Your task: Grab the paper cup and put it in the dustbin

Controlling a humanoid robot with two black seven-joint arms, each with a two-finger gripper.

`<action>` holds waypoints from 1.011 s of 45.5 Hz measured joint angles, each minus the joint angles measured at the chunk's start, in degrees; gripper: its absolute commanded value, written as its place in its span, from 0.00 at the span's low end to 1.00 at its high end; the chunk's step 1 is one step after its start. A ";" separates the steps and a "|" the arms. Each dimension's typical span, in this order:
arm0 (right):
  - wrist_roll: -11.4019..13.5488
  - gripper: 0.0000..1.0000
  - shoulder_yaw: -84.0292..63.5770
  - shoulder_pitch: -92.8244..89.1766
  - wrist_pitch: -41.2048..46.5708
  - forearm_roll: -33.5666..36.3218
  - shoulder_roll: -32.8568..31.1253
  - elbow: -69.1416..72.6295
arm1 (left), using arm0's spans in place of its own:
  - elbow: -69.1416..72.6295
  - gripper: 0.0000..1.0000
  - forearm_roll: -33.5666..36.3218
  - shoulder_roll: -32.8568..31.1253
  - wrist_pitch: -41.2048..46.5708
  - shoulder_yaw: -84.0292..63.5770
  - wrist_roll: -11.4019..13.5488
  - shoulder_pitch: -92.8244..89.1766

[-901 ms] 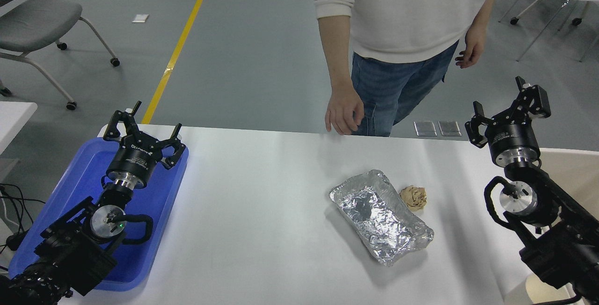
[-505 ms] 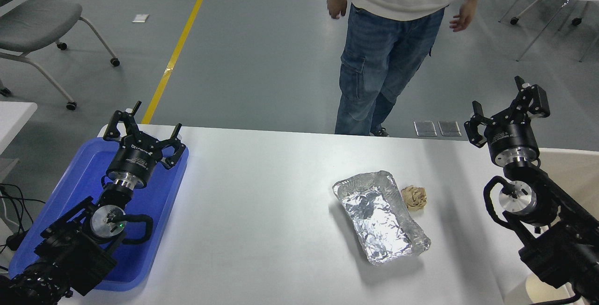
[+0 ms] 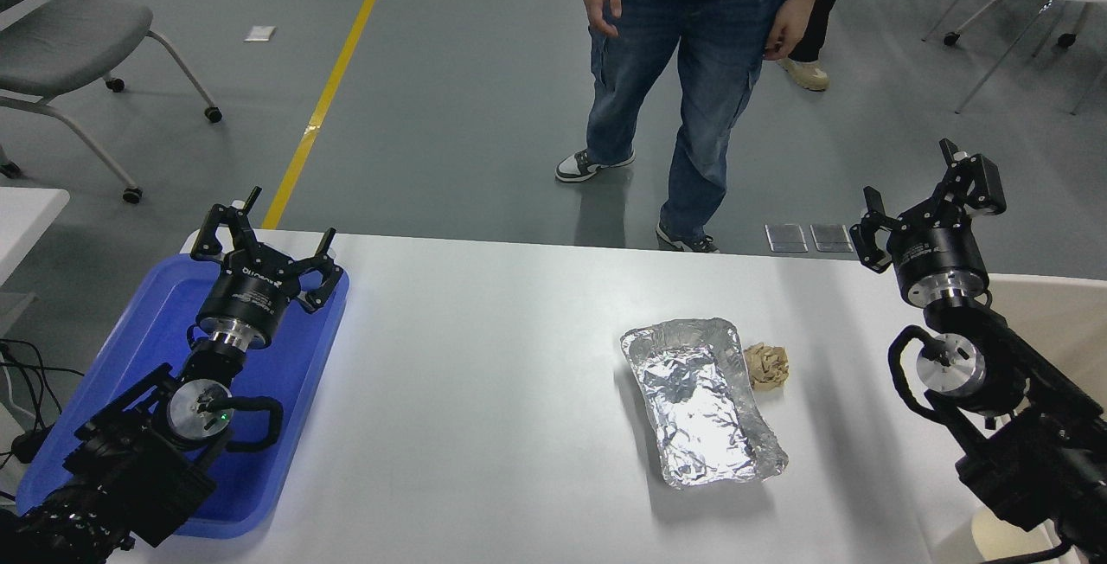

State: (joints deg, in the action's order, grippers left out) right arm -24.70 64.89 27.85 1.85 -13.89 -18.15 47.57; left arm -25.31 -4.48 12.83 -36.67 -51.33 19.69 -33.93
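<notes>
The paper cup shows partly at the bottom right of the head view; the rest is hidden or out of sight. The cream-beige dustbin stands at the table's right edge, mostly hidden behind my right arm. My right gripper is open and empty, held up over the table's far right corner, beside the dustbin. My left gripper is open and empty, parked over the blue tray at the lower left.
A crinkled silver foil tray lies right of the table's middle, with a crumpled brown paper ball touching its right side. A person stands on the floor beyond the far edge. A grey chair is at the top left.
The person drew the hand off the table's far edge and stepped back. The foil tray turned and shifted slightly. My right gripper shifted a little to the left. The left arm stayed still.
</notes>
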 measured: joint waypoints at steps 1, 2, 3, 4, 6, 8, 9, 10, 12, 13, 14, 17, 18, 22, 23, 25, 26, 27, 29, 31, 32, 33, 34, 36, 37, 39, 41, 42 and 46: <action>0.00 1.00 -0.03 0.05 0.00 0.00 -0.01 -0.01 | 0.00 1.00 0.00 0.00 0.00 0.00 0.00 0.00; 0.00 1.00 -0.08 0.12 0.00 0.00 -0.03 -0.02 | 0.00 1.00 0.00 0.00 0.00 0.00 0.00 0.00; 0.00 1.00 -0.11 0.18 0.00 0.00 -0.03 -0.04 | 0.00 1.00 0.00 0.00 0.00 0.00 0.00 0.00; 0.00 1.00 -0.14 0.23 0.00 0.00 -0.04 -0.05 | 0.00 1.00 0.00 0.00 0.00 0.00 0.00 0.00; 0.00 1.00 -0.20 0.33 0.00 0.00 -0.06 -0.08 | 0.00 1.00 0.00 0.00 0.00 0.00 0.00 0.00; 0.00 1.00 -0.26 0.42 -0.01 0.00 -0.07 -0.11 | 0.00 1.00 0.00 0.00 0.00 0.00 0.00 0.00; 0.00 1.00 -0.29 0.46 -0.01 0.00 -0.08 -0.13 | 0.00 1.00 0.00 0.00 0.00 0.00 0.00 0.00; 0.00 1.00 -0.31 0.51 -0.01 0.00 -0.08 -0.14 | 0.00 1.00 0.00 0.00 0.00 0.00 0.00 0.00; 0.00 1.00 -0.37 0.64 -0.01 0.00 -0.11 -0.17 | 0.00 1.00 0.00 0.00 0.00 0.00 0.00 0.00; 0.00 1.00 -0.42 0.72 -0.01 0.00 -0.14 -0.19 | 0.00 1.00 0.00 0.00 0.00 0.00 0.00 0.00; 0.00 1.00 -0.51 0.82 -0.01 0.00 -0.16 -0.21 | 0.00 1.00 0.00 0.00 0.00 0.00 0.00 0.00; 0.00 1.00 -1.09 1.28 -0.01 0.00 -0.22 -0.37 | 0.00 1.00 0.00 0.00 0.00 0.00 0.00 0.00; 0.00 1.00 -1.47 1.51 -0.01 -0.01 -0.25 -0.48 | 0.00 1.00 0.00 0.00 0.00 0.00 0.00 0.00; 0.00 1.00 -2.55 2.28 -0.04 -0.01 -0.54 -0.77 | 0.00 1.00 0.00 0.00 0.00 0.00 0.00 0.00; 0.00 1.00 -2.80 2.46 -0.05 -0.01 -0.67 -0.81 | 0.00 1.00 0.00 0.00 0.00 0.00 0.00 0.00; 0.00 1.00 -3.46 2.88 -0.08 -0.02 -1.04 -0.93 | 0.00 1.00 0.00 0.00 0.00 0.00 0.00 0.00; 0.00 1.00 -3.75 3.11 -0.11 -0.02 -1.24 -0.97 | 0.00 1.00 0.00 0.00 0.00 0.00 0.00 0.00; 0.00 1.00 -4.15 3.39 -0.14 -0.02 -1.52 -1.02 | 0.00 1.00 0.00 0.00 0.00 0.00 0.00 0.00; 0.00 1.00 -4.93 3.86 -0.20 -0.02 -1.97 -1.12 | 0.00 1.00 0.00 0.00 0.00 0.00 0.00 0.00; 0.00 1.00 -5.85 4.35 -0.29 -0.02 -2.54 -1.23 | 0.00 1.00 0.00 0.00 0.00 0.00 0.00 0.00; 0.00 1.00 -6.22 4.58 -0.33 -0.02 -2.80 -1.26 | 0.00 1.00 0.00 0.00 0.00 0.00 0.00 0.00; 0.00 1.00 -6.80 4.93 -0.37 -0.02 -3.14 -1.31 | 0.00 1.00 0.00 0.00 0.00 0.00 0.00 0.00; 0.00 1.00 -7.18 5.17 -0.39 -0.02 -3.37 -1.35 | 0.00 1.00 0.00 0.00 0.00 0.00 0.00 0.00; 0.01 1.00 -8.13 5.73 -0.47 -0.01 -3.95 -1.47 | 0.00 1.00 0.00 0.00 -0.01 0.00 0.00 0.00; 0.03 1.00 -9.00 6.19 -0.53 -0.01 -4.49 -1.59 | 0.00 1.00 0.00 0.00 -0.01 0.00 0.00 0.00; 0.03 1.00 -9.79 6.58 -0.57 -0.01 -4.94 -1.65 | 0.00 1.00 0.00 0.00 -0.02 0.00 0.00 0.00; 0.06 1.00 -11.14 7.18 -0.64 0.00 -5.77 -1.75 | 0.00 1.00 -0.01 0.00 -0.02 0.00 0.00 0.00; 0.07 1.00 -11.72 7.44 -0.66 0.00 -6.16 -1.79 | 0.00 1.00 0.00 0.00 -0.03 0.00 0.00 0.00; 0.20 1.00 -15.22 8.81 -0.72 0.07 -8.33 -1.86 | 0.00 1.00 0.00 0.00 -0.03 0.00 0.00 0.00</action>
State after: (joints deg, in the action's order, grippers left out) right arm -24.50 49.67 36.67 1.13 -13.82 -26.48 45.71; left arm -25.31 -4.48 12.83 -36.70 -51.34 19.69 -33.93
